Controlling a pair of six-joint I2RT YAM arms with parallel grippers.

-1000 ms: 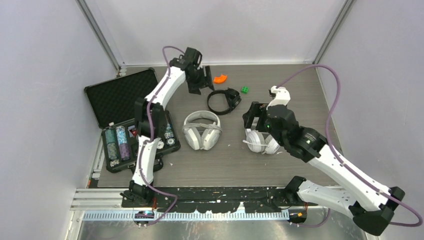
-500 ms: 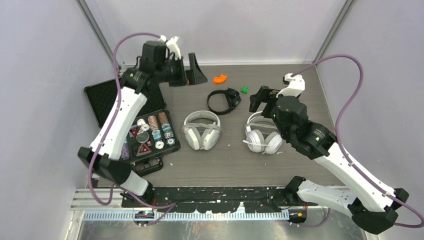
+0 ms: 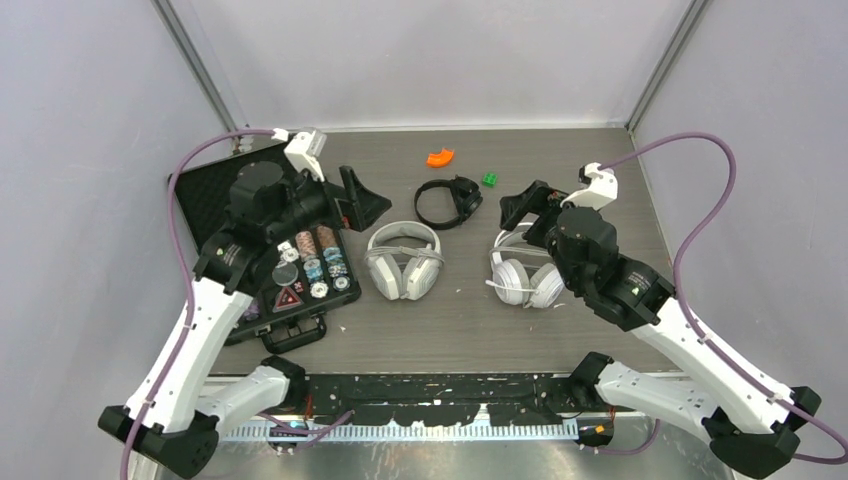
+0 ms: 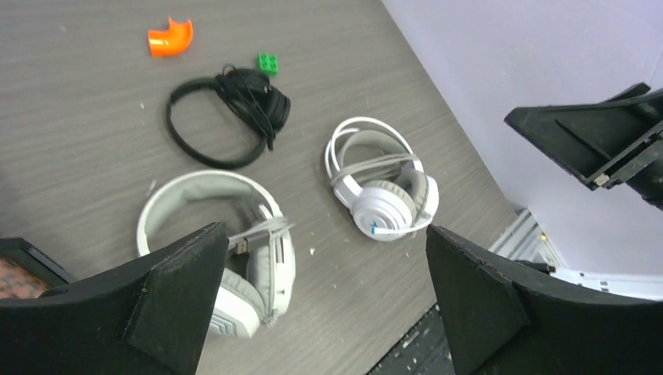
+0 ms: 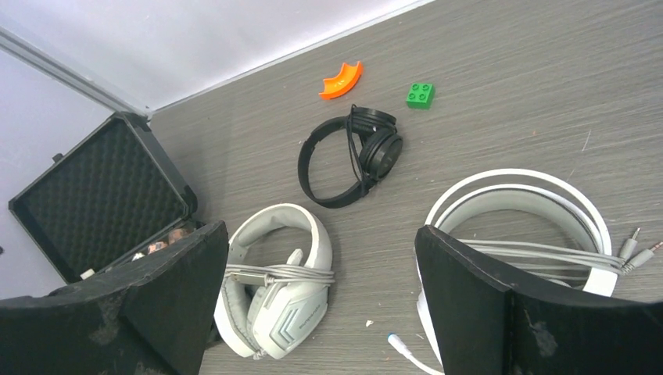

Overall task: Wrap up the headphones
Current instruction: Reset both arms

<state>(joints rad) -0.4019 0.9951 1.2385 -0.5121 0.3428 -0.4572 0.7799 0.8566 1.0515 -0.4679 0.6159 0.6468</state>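
Three headphones lie on the grey table, each with its cable wound round it. The pale grey headset (image 3: 403, 258) (image 4: 188, 187) (image 5: 281, 289) sits in the middle. To its right is the white headset (image 3: 525, 272) (image 4: 383, 195) (image 5: 532, 203), and the thin black headset (image 3: 447, 200) (image 4: 227, 117) (image 5: 348, 164) lies behind them. My left gripper (image 3: 362, 203) (image 4: 324, 305) hovers open and empty left of the pale grey one. My right gripper (image 3: 522, 208) (image 5: 320, 305) hangs open and empty above the white one's band.
An open black case (image 3: 215, 195) (image 5: 102, 203) with poker chips (image 3: 315, 268) lies at the left under my left arm. An orange curved piece (image 3: 439, 157) (image 4: 170, 37) (image 5: 342, 80) and a green brick (image 3: 490, 179) (image 4: 267, 62) (image 5: 421, 94) lie near the back wall.
My left arm has swung from the back of the table, near the orange piece, forward and left over the case, its jaws opening wide. My right arm has lifted slightly back and right.
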